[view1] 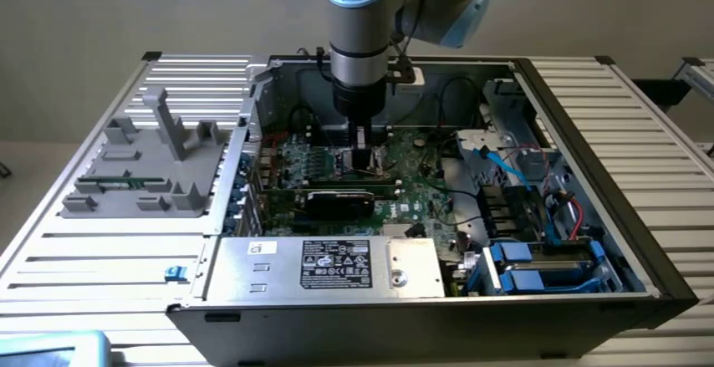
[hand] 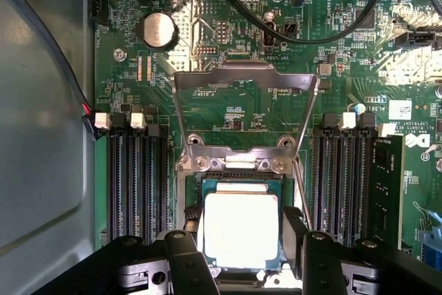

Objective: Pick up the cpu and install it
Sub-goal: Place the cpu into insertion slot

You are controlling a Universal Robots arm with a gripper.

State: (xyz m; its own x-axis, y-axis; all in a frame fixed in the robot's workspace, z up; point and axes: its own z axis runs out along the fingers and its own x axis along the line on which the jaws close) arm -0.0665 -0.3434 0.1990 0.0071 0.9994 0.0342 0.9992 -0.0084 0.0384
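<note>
Silver-topped cpu point(hand: 242, 229) sits at the open socket point(hand: 238, 178), mid-frame in the exterior view, gripped by the fingers point(hand: 185, 260). Any tilt or misalignment could bend the socket's contacts.

The label point(view1: 334, 268) on the silver box point(view1: 240, 271) and the white print on the motherboard point(hand: 242, 112) cannot be read.
</note>
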